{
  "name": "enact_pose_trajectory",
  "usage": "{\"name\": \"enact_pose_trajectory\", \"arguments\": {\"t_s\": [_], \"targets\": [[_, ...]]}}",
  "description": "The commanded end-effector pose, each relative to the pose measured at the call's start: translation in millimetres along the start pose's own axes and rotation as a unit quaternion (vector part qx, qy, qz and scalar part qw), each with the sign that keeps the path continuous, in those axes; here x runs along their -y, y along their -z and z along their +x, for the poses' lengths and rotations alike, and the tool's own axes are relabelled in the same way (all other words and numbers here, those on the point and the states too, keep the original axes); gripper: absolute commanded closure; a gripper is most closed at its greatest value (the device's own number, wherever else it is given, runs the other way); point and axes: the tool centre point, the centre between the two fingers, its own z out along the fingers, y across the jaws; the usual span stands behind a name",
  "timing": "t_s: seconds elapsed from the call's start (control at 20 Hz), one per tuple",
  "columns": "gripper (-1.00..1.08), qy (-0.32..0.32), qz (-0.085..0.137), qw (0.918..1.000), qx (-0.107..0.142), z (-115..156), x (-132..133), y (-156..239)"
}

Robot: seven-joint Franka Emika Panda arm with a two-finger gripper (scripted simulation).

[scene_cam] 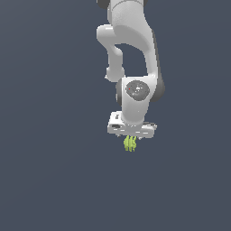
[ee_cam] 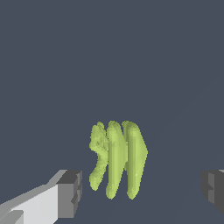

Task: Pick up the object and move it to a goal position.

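Note:
The object (ee_cam: 117, 157) is a small yellow-green bunch of curved parallel ribs. In the wrist view it lies on the dark grey surface between my two fingers. My white gripper (ee_cam: 142, 192) is open, with the dark pads (ee_cam: 72, 192) wide apart on either side of the object and not touching it. In the exterior view the gripper (scene_cam: 131, 135) points straight down, and the object (scene_cam: 130, 144) shows just beneath the hand. The fingertips themselves are hard to make out in that view.
The plain dark grey surface (scene_cam: 54, 180) fills both views, with no other objects or edges to be seen. The white arm (scene_cam: 135, 49) rises from the gripper toward the top of the exterior view.

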Motion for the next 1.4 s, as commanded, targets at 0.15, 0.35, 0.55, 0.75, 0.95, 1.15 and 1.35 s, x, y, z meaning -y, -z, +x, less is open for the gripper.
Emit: {"name": "enact_pose_trajectory", "arguments": {"t_s": [0.15,0.35,0.55,0.75,0.95,1.15,1.35], "targets": [[-0.92,-0.004,0.0,1.0,0.0,0,10,-7],[-0.92,-0.003,0.0,1.0,0.001,-1,9,-10],[-0.92,-0.003,0.0,1.0,0.001,-1,9,-26],[-0.92,-0.004,0.0,1.0,0.001,-2,9,-48],[-0.92,-0.004,0.0,1.0,0.0,-1,10,-57],[1.08,-0.004,0.0,1.0,0.0,-1,10,-57],[1.08,-0.004,0.0,1.0,0.0,-1,10,-57]]}}
